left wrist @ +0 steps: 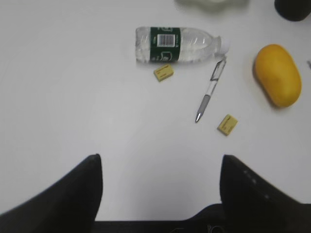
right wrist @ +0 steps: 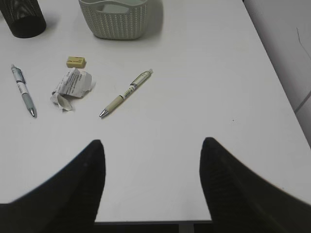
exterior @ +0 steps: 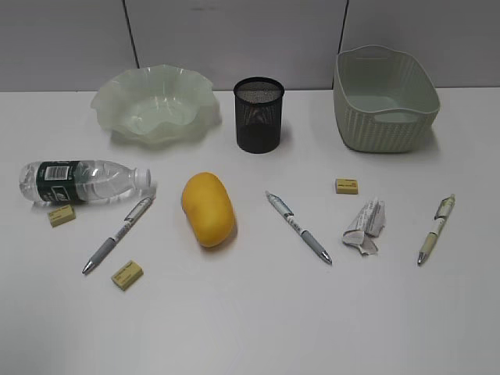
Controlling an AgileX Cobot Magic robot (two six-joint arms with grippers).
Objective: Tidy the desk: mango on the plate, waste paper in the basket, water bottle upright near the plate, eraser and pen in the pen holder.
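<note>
Above desk point(exterior: 258, 312): left and right jaws both spread wide, holding nothing.

The desk point(exterior: 258, 320) bears three pens: one at the left point(exterior: 117, 233), one in the middle point(exterior: 298, 226), one at the right point(exterior: 435, 228). Three erasers lie on it: two at the left point(exterior: 62, 215) point(exterior: 126, 274), one right of centre point(exterior: 346, 185). There is one each of mango point(exterior: 208, 208), water bottle point(exterior: 82, 181), waste paper point(exterior: 365, 225), plate point(exterior: 155, 101), pen holder point(exterior: 258, 114) and basket point(exterior: 384, 97).

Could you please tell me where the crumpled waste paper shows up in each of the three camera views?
Exterior view: waste paper right of centre, below the basket.
Left wrist view: not in it.
Right wrist view: upper left.
Shared landmark: the eraser just above it.
</note>
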